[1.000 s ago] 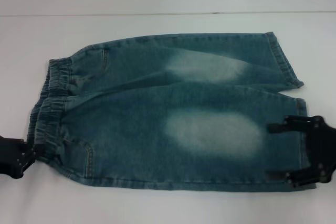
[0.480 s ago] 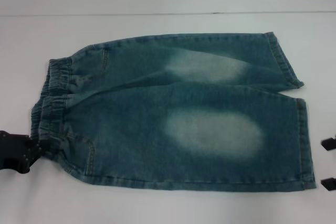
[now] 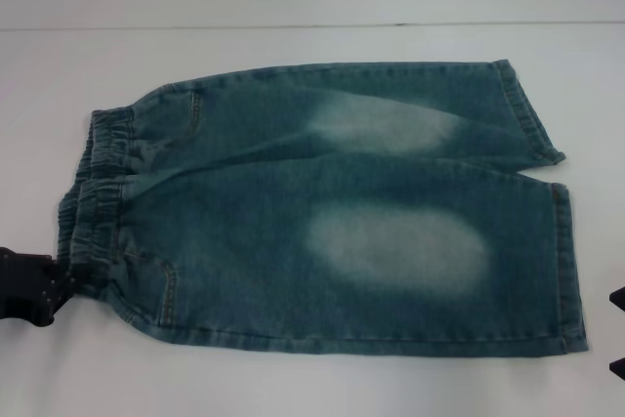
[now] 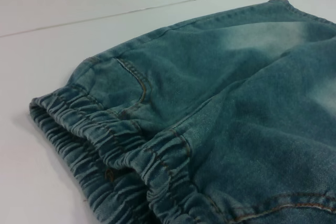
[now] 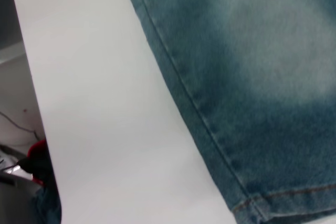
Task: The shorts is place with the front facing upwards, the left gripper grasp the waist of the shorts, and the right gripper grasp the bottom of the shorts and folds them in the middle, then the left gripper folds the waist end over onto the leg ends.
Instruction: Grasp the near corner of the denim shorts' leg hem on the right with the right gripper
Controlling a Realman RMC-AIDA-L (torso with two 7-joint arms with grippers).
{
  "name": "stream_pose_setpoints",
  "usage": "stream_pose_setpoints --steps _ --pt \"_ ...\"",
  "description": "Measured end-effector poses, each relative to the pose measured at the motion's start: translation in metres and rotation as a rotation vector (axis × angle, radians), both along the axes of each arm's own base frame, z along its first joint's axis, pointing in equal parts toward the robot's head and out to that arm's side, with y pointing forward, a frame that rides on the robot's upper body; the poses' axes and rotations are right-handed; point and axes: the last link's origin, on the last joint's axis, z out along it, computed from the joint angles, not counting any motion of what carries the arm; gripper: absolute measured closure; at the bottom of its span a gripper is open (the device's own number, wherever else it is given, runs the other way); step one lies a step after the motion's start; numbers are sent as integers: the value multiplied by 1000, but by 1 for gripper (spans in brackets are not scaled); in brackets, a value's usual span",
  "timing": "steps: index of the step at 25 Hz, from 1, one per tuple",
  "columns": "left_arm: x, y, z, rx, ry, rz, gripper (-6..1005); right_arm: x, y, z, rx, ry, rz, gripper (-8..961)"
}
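Note:
The shorts (image 3: pixel 322 212) lie flat on the white table, faded patches facing up. The waist of the shorts (image 3: pixel 93 202) is the puckered band at the left, seen close up in the left wrist view (image 4: pixel 121 166). The bottom of the shorts (image 3: pixel 564 261), two stitched hems, lies at the right. My left gripper (image 3: pixel 34 287) sits at the near left corner of the waist, touching the band. Only the tips of my right gripper (image 3: pixel 619 332) show at the frame's right edge, open and clear of the hem. The right wrist view shows the near leg (image 5: pixel 252 66) and a hem corner (image 5: pixel 283 203).
The white table (image 3: pixel 293 378) runs back to a seam line (image 3: pixel 293 26) behind the shorts. In the right wrist view the table edge (image 5: pixel 31 103) drops off to dark clutter with a red object (image 5: pixel 37 156).
My right gripper has pulled back to the right, off the near leg hem and almost out of the head view. My left gripper has stayed at the waist corner, edging slightly left.

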Motion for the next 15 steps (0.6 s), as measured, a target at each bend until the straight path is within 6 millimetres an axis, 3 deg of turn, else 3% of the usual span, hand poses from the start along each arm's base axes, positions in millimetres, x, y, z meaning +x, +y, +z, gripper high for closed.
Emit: stream_pose_setpoints --steps 15 --pt "-2 0 -6 2 1 0 955 7 4 -21 -56 -70 -42 9"
